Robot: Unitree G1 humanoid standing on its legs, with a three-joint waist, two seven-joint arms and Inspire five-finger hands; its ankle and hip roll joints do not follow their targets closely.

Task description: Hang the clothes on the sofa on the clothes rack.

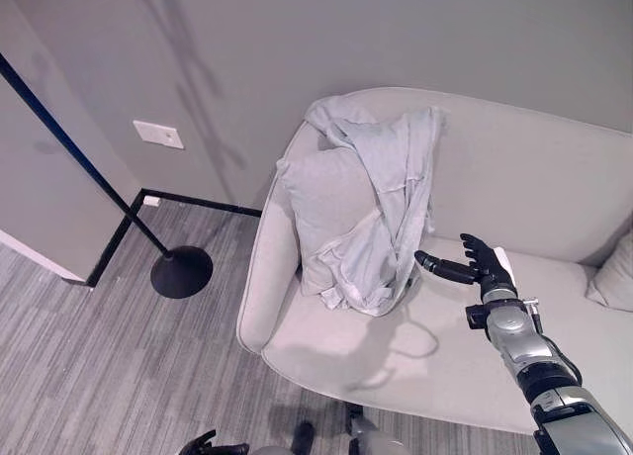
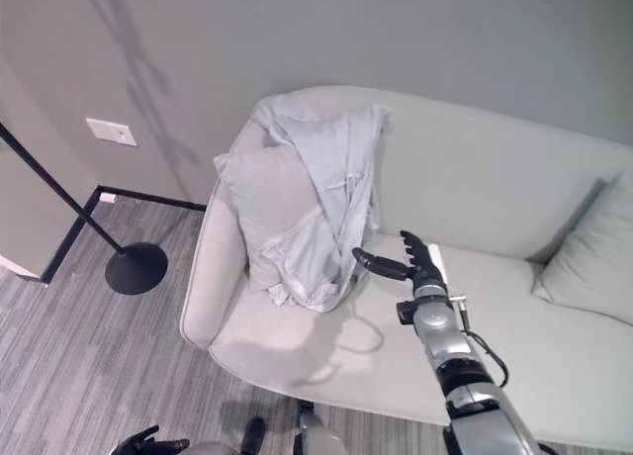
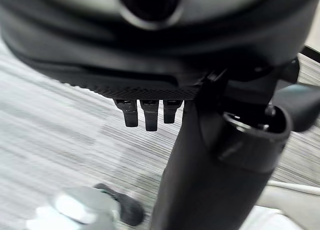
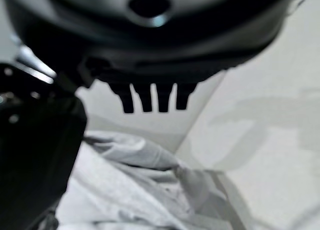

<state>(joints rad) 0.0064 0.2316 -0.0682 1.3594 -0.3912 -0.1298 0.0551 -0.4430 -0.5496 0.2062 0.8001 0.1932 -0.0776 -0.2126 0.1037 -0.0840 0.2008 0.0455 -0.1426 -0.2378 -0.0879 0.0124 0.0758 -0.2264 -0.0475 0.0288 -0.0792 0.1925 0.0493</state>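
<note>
Right hand [image 1: 485, 267]: dark, held out over the sofa seat, fingers straight and spread wide, thumb pointing toward the garment; holds nothing.
Left hand [image 1: 210, 445]: low at the near edge of the head views, above the floor, well apart from the sofa; fingers loosely extended, holding nothing.
Sofa [image 1: 554, 178]: pale grey, rounded back and arm; its seat lies directly under the right hand.
Garment [image 1: 391, 198]: light grey clothing, just beyond the right hand's thumb tip, near it but not touching as far as can be seen. It is draped from the top of the sofa back down over a cushion to the seat, crumpled, with long folds and a hem or seam line running down its length; its lower edge bunches on the seat.
Cushion [image 1: 326, 198]: grey, square, leaning against the sofa arm, partly covered by the garment, on the far side of it from the right hand.
Second cushion [image 2: 584, 262]: at the sofa's other end, off to the right hand's outer side.
Clothes rack [image 1: 180, 271]: black round base and slanted black pole on the grey striped floor [image 1: 89, 366], far beyond the sofa arm.
Wall plate [image 1: 158, 135]: white, on the grey wall behind the rack.
</note>
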